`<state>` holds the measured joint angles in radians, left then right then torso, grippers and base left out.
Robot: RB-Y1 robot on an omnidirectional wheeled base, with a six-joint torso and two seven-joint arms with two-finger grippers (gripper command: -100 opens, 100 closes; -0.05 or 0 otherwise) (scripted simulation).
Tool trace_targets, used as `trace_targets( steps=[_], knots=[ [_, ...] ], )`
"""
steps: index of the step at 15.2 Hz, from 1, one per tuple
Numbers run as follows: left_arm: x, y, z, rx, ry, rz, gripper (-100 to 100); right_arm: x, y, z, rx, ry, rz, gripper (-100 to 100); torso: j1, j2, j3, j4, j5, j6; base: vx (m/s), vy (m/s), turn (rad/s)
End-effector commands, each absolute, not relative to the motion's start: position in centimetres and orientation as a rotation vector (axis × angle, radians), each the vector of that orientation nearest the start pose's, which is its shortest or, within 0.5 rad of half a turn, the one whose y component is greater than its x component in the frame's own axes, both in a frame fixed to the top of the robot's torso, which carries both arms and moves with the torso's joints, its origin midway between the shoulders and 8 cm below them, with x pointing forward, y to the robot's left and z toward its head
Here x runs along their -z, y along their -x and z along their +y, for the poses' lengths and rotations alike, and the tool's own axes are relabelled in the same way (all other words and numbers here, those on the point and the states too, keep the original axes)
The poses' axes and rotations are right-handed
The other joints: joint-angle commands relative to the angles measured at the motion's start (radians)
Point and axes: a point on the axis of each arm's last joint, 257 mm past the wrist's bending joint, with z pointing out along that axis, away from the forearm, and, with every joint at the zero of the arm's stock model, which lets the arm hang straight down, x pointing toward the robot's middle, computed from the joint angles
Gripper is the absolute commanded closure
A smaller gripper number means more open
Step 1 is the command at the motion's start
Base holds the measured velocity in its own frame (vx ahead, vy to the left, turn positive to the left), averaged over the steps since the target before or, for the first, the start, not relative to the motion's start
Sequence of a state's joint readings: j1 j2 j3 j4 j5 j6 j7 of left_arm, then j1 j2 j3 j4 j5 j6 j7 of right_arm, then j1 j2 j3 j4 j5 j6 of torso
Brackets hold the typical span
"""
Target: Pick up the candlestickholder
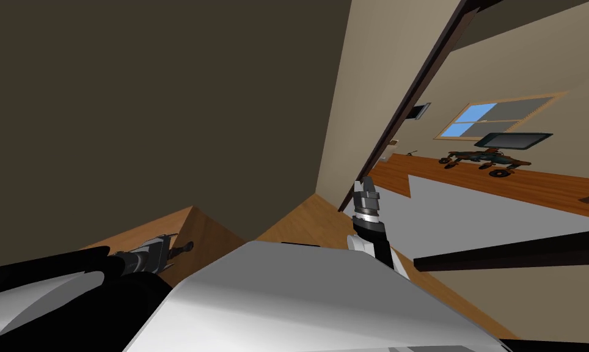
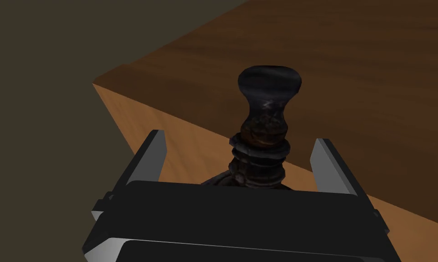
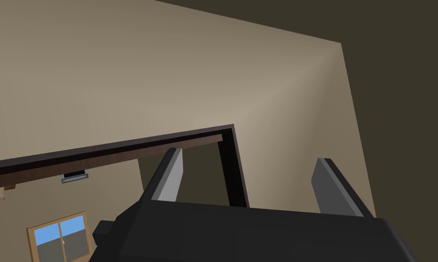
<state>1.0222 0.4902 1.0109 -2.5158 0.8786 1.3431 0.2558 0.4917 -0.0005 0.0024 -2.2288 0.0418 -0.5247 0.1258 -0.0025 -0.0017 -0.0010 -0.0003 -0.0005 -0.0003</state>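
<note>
Left gripper (image 2: 239, 138) has its fingers wide apart on either side of the dark candlestick holder (image 2: 263, 123), neither blade touching its ringed stem. The holder sits over a brown wooden top (image 2: 359, 63), close to its corner, with its base hidden behind the gripper body. Right gripper (image 3: 250, 157) is raised beside a dark door frame (image 3: 231, 168), fingers spread and holding nothing.

Left pincer (image 2: 239, 136): black box, grey blades
</note>
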Motion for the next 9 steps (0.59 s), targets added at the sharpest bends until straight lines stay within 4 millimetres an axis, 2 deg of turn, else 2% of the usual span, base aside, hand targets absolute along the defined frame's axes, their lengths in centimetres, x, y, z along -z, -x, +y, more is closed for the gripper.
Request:
trace_targets(
  steps=[1, 5, 8, 9],
  knots=[
    [18.1, -10.0, 55.7, 0.146, 2.207, 1.192, 100, -0.9, -35.1, -27.4, -1.162, -0.596, 0.680, 0, 0.000, 0.000, 0.000, 0.000, 0.000, 0.000, 0.010, -0.010, 0.003],
    [18.1, -10.0, 55.7, 0.146, 2.207, 1.192, 100, -0.9, -35.1, -27.4, -1.162, -0.596, 0.680, 0, 0.001, 0.001, 0.001, 0.000, -0.001, 0.000, 0.001, -0.003, 0.003],
    [17.0, -10.3, 54.2, 0.165, 2.205, 1.203, 100, -0.9, -35.1, -27.4, -1.162, -0.596, 0.680, 0, 0.001, 0.004, 0.002, 0.001, -0.002, -0.001, -0.030, 0.030, 0.071],
    [17.3, -10.3, 54.6, 0.161, 2.204, 1.202, 100, -0.9, -35.1, -27.4, -1.162, -0.596, 0.680, 0, 0.001, 0.005, 0.003, 0.001, -0.003, -0.001, -0.022, 0.025, 0.022]
  ],
)
